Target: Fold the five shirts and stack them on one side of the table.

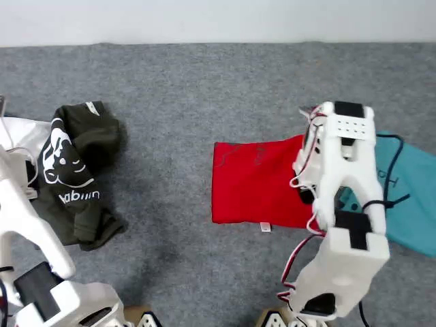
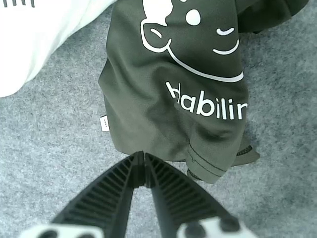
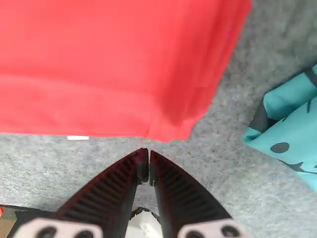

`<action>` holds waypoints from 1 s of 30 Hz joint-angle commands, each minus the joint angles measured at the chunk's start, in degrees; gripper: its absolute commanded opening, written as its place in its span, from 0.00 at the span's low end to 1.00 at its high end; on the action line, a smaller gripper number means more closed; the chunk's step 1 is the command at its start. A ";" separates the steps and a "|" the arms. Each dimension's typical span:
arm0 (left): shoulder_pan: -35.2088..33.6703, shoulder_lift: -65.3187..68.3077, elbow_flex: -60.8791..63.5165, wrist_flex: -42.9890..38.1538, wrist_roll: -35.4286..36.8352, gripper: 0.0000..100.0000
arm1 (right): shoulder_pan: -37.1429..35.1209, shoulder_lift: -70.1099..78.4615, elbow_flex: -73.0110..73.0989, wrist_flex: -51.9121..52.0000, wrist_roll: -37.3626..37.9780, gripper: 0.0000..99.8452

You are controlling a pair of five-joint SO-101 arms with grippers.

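Right wrist view: pincer point(image 3: 144, 163) closed, empty.

The table point(image 1: 204, 88) is covered in rough, matt grey carpet-like felt. The red shirt point(image 1: 255, 184) is smooth, matt knit cloth. The dark olive shirt point(image 1: 82, 170) is soft matt cloth with a flat white print. The teal shirt point(image 1: 415, 197) and white shirt point(image 2: 39, 34) are matt cloth too. The left gripper point(image 2: 144, 166) and right gripper point(image 3: 144, 161) have ribbed, matt black plastic fingers. The right arm point(image 1: 347, 252) has a smooth white plastic shell.
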 commanded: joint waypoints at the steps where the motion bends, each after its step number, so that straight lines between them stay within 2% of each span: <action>1: -0.09 -3.08 -0.13 1.14 -0.62 0.00 | -2.95 -4.44 0.09 -1.19 0.00 0.01; 6: 0.00 -3.08 -0.13 1.14 -0.62 0.00 | -4.09 -0.22 2.81 -7.34 0.00 0.01; 13: 0.00 -3.08 -0.13 1.14 -0.62 0.00 | 2.51 9.80 3.52 -4.97 0.35 0.01; 18: -0.09 -3.08 -0.13 1.14 -0.62 0.00 | 4.44 5.32 2.37 -1.63 0.53 0.01; 25: -0.09 -3.08 -0.13 1.32 -0.62 0.00 | -0.22 -3.82 -1.14 -1.36 0.00 0.01; 28: 0.00 -3.08 -0.13 1.49 -0.62 0.00 | -1.71 -3.38 -1.49 -2.51 -0.70 0.08; 30: 0.00 -3.08 -0.13 1.49 -0.62 0.00 | -1.98 -2.42 -1.49 -3.65 -5.71 0.17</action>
